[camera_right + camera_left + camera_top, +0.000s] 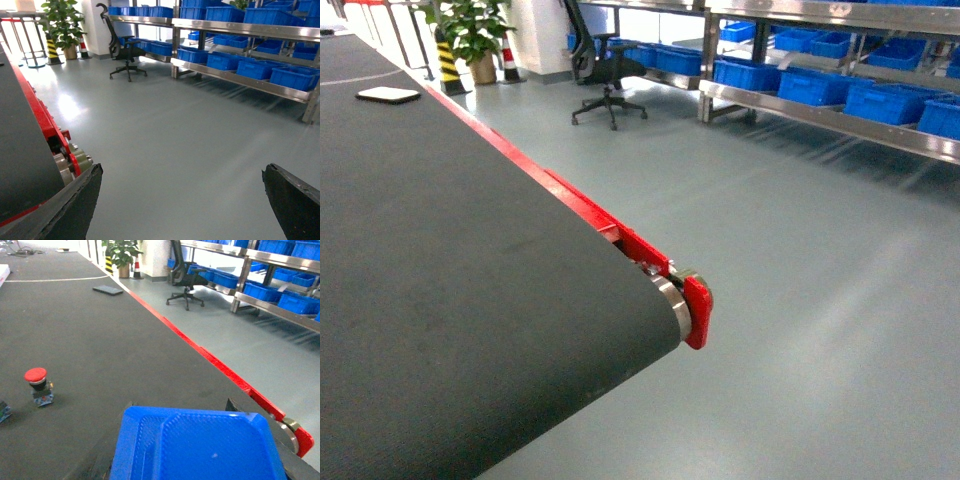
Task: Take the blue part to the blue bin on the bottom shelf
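Observation:
The blue part [200, 447] fills the bottom of the left wrist view, very close to the camera, with a smooth bright-blue face. My left gripper [180, 407] is shut on it, its dark fingertips [231, 405] peeking out behind the part's top corners, above the black conveyor belt [100, 340]. My right gripper [182, 172] is open and holds nothing, hanging over the grey floor just past the belt's end roller [75, 160]. The bottom shelf [235, 79] of the steel rack carries blue bins [295, 77] across the room, and both the bottom shelf [800, 112] and the blue bins [815, 85] also show in the head view. Neither gripper shows in the head view.
A red-capped push button [37, 385] stands on the belt to the left. A flat dark pad [107, 290] lies far up the belt. The belt's red side rail [580, 205] ends at a red bracket [697, 310]. An office chair [608, 75] and a potted plant [475, 35] stand near the rack.

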Robot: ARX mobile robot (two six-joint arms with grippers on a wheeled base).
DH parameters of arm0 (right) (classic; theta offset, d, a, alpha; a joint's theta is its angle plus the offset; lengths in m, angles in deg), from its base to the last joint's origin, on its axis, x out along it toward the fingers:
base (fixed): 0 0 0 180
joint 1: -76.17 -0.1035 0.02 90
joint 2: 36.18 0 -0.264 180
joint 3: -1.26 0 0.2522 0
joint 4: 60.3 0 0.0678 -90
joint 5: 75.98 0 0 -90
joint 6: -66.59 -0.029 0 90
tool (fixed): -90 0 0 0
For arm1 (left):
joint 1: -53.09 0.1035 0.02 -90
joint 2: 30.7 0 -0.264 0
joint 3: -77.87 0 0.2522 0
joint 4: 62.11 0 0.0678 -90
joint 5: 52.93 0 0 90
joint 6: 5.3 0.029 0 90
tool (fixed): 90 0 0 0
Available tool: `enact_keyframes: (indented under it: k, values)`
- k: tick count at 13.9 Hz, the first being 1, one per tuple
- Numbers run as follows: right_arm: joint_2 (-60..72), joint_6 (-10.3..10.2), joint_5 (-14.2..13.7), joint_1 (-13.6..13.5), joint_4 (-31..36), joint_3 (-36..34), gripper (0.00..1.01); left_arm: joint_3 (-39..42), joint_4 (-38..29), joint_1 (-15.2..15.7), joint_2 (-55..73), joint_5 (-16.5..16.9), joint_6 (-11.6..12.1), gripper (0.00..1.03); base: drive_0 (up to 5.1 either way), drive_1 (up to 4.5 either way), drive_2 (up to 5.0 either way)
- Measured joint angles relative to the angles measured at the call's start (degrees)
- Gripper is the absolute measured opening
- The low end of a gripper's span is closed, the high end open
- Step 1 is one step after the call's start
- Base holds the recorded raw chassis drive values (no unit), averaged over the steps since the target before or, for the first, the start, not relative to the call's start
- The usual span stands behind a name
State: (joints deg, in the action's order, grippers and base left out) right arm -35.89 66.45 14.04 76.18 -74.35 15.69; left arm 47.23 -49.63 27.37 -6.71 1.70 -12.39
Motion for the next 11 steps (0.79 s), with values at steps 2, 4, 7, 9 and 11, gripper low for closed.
enact_keyframes:
  k: [2, 4, 7, 9, 11]
  values:
    - [0.0, 0.0, 0.0, 0.0, 0.0, 0.0, 0.98, 0.0, 0.0, 0.0, 0.0, 0.0, 0.0, 0.43, -1.4, -1.45, -1.4]
    - [0.0, 0.0, 0.0, 0.0, 0.0, 0.0, 0.98, 0.0, 0.0, 0.0, 0.0, 0.0, 0.0, 0.43, -1.4, -1.45, -1.4]
    - [0.0, 0.0, 0.0, 0.0, 0.0, 0.0, 0.98, 0.0, 0.0, 0.0, 0.0, 0.0, 0.0, 0.43, -1.4, -1.45, -1.4]
    - [0.0, 0.0, 0.0, 0.0, 0.0, 0.0, 0.98, 0.0, 0.0, 0.0, 0.0, 0.0, 0.0, 0.43, -1.4, -1.45, -1.4]
    - [0.0, 0.0, 0.0, 0.0, 0.0, 0.0, 0.98, 0.0, 0.0, 0.0, 0.0, 0.0, 0.0, 0.43, -1.5, -1.51, -1.5]
